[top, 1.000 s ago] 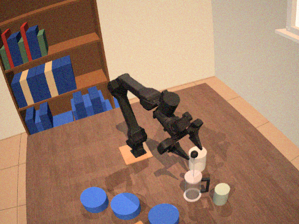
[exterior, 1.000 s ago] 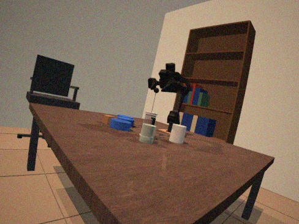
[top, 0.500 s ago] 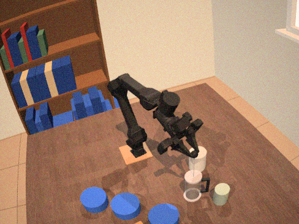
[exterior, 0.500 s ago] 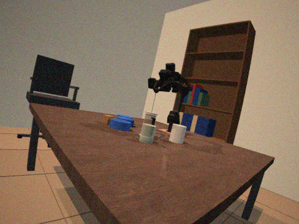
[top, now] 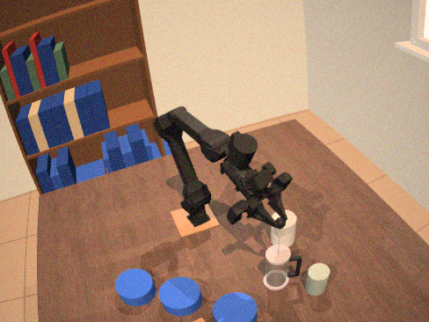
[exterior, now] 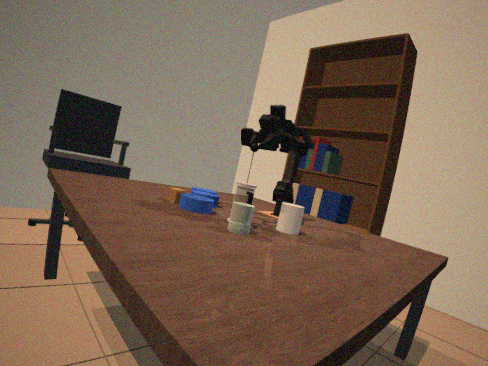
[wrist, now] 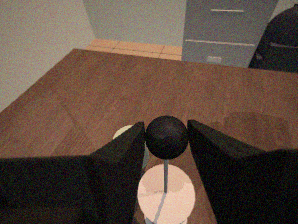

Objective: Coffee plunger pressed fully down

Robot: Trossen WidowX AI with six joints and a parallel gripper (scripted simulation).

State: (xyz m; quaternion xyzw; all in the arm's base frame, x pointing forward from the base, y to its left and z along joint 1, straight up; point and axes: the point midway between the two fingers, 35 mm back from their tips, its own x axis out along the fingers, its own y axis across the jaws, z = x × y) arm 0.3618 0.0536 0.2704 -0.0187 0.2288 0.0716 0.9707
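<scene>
The black parallel-jaw gripper point(wrist: 166, 137) clamps the round black plunger knob point(wrist: 166, 136), a finger at 9 and at 3 o'clock. Below, the thin rod runs into the clear glass coffee press point(top: 278, 267), standing between the blue discs and the pale green cup point(top: 317, 278). The push should go straight down the rod, slowly, without sideways drag.
</scene>
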